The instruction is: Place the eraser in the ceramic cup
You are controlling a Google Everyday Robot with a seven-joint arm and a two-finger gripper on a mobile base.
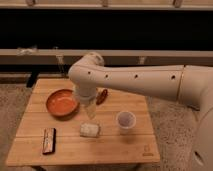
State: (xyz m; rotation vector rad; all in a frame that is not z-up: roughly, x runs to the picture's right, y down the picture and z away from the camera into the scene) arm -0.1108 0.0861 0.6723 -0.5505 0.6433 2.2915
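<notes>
The eraser point(48, 140), a small dark block with a reddish stripe, lies flat near the front left corner of the wooden table point(110, 147). The ceramic cup point(125, 120), small, white and round, stands upright right of the table's middle. My gripper point(90, 111) hangs pointing down from the big white arm point(135, 80), high above and behind a pale block. It sits between the bowl and the cup, well right of the eraser, open with nothing in it.
An orange-red bowl point(62, 103) sits at the left middle. A pale whitish block point(90, 130) lies in front of the gripper. A reddish spoon-like piece point(103, 95) is partly hidden behind the arm. A clear bottle point(60, 62) stands at the back.
</notes>
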